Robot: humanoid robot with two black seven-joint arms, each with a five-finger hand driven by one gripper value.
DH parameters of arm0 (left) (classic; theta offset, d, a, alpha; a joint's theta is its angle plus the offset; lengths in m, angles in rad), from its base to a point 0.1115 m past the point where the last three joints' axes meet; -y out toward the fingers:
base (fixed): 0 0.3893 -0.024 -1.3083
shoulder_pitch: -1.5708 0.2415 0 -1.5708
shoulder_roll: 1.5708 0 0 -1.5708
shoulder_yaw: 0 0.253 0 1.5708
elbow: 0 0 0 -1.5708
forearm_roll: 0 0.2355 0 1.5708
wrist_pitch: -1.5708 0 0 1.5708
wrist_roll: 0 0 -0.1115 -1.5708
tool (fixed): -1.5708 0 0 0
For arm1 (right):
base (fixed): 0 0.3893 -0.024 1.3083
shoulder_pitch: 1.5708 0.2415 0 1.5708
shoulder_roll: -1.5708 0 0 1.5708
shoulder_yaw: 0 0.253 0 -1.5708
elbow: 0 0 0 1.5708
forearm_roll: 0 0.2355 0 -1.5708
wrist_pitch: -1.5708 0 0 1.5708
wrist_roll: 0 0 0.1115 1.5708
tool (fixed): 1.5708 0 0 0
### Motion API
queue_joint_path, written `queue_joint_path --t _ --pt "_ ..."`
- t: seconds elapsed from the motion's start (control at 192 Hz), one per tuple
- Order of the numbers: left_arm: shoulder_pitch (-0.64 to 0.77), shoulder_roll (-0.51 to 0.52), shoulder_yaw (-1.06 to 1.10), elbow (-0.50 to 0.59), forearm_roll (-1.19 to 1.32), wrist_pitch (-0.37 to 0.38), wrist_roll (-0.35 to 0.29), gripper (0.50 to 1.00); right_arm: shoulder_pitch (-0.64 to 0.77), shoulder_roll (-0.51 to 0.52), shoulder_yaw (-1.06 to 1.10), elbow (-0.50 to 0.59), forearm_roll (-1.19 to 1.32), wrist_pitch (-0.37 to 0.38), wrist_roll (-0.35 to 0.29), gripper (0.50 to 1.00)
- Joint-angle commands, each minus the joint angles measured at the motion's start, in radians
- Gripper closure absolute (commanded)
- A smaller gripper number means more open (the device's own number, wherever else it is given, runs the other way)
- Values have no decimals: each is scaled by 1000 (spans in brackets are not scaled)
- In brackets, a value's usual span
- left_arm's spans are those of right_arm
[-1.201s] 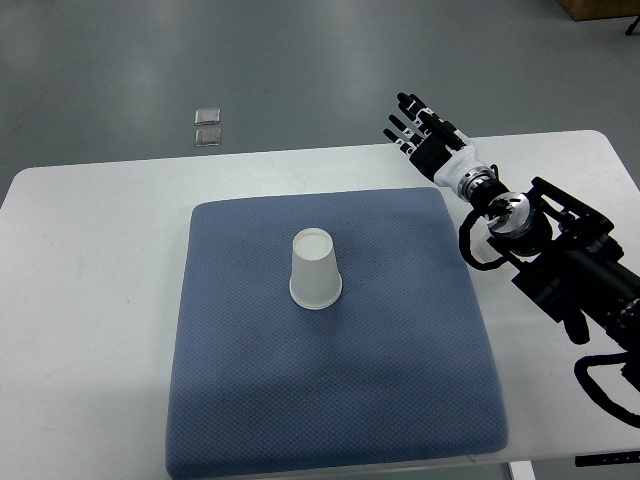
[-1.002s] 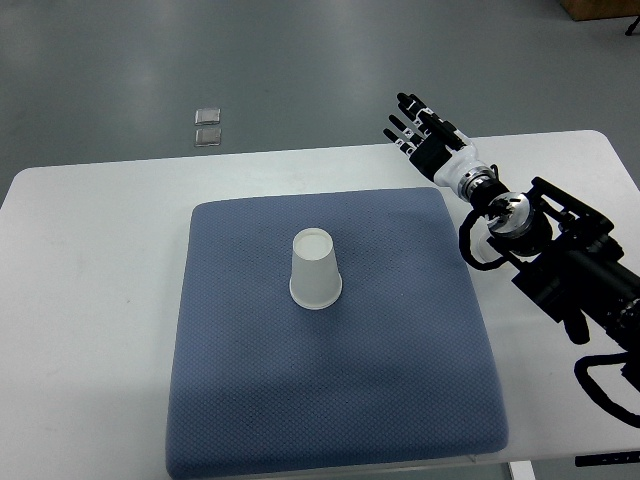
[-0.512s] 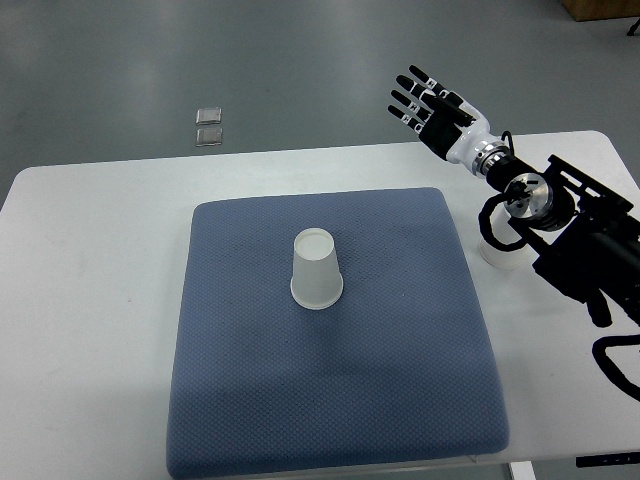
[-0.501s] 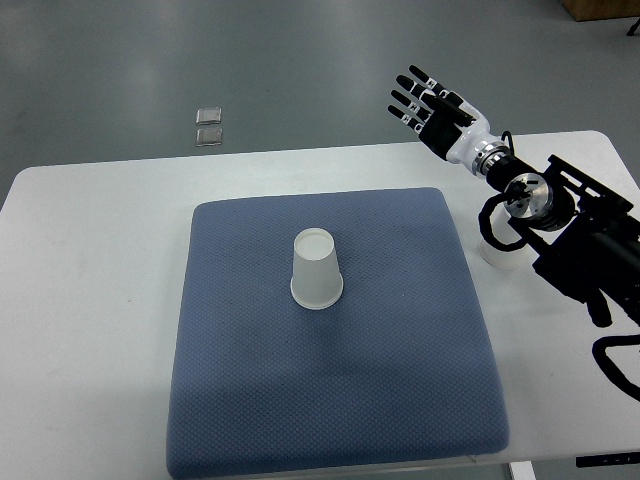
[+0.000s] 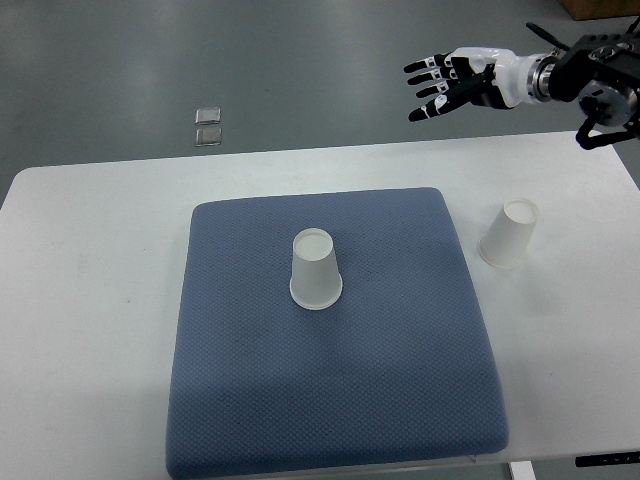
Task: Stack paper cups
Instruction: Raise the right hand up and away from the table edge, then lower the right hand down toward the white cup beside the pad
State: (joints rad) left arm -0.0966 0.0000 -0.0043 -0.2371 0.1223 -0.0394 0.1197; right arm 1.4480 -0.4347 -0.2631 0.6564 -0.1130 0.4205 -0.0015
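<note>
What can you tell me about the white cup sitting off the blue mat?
The paper cup is plain white and stands upside down, its closed bottom facing up and its wide rim on the white table. It sits just right of the blue mat, not touching it. It looks undented. Nothing holds it: the right hand is up beyond the table's far edge, fingers spread.

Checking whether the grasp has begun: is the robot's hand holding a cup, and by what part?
Nothing is held. The right hand is open in the air, apart from both paper cups: one on the blue mat, one on the white table.
</note>
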Motion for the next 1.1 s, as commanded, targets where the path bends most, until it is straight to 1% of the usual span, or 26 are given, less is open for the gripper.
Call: queue_joint_path --t 0.0,0.031,0.042,0.094,0.125,0.209,0.219,0.271,0.334,0.407,0.449,0.465,0.647,0.762,0.893,1.002,1.096 --pt "0 0 1 -13 0 0 0 500 167 -64 -251 118 -4 23 -8 576" --pt "0 0 1 -16 0 0 0 500 199 -73 -291 144 -5 34 -9 576" --pt "0 0 1 -19 0 0 0 500 233 -81 -330 170 -7 44 -11 576" --pt "0 0 1 -28 0 -2 0 500 305 -88 -406 215 -14 70 -12 576" --pt "0 0 1 -37 0 -2 0 500 376 -90 -491 259 -39 89 -14 576" --pt "0 0 3 -62 0 -2 0 500 508 -78 -645 347 -140 101 -12 576" --pt "0 0 3 -62 0 -2 0 500 508 -78 -645 347 -140 101 -12 576" --pt "0 0 3 -74 0 -2 0 500 578 -68 -728 417 -229 109 -12 576" --pt "0 0 3 -82 0 0 0 500 629 -58 -781 468 -298 122 -12 576" --pt "0 0 3 -84 0 0 0 500 686 -45 -828 500 -323 141 -12 576" --pt "0 0 3 -84 0 -2 0 500 729 -38 -854 520 -323 167 -12 576" --pt "0 0 1 -84 0 0 0 500 752 -33 -864 531 -323 188 -12 576" --pt "0 0 1 -84 0 0 0 500 933 -30 -926 650 -323 190 -12 576" --pt "0 0 1 -84 0 -2 0 500 977 -29 -930 681 -323 190 -11 576" --pt "0 0 1 -82 0 -2 1 500 986 -22 -930 689 -323 190 -12 576" --pt "2 0 1 -79 -1 -2 1 500 966 -18 -929 675 -326 190 -11 576" --pt "3 0 1 -73 -1 -2 1 500 905 -7 -927 654 -329 190 -11 577"
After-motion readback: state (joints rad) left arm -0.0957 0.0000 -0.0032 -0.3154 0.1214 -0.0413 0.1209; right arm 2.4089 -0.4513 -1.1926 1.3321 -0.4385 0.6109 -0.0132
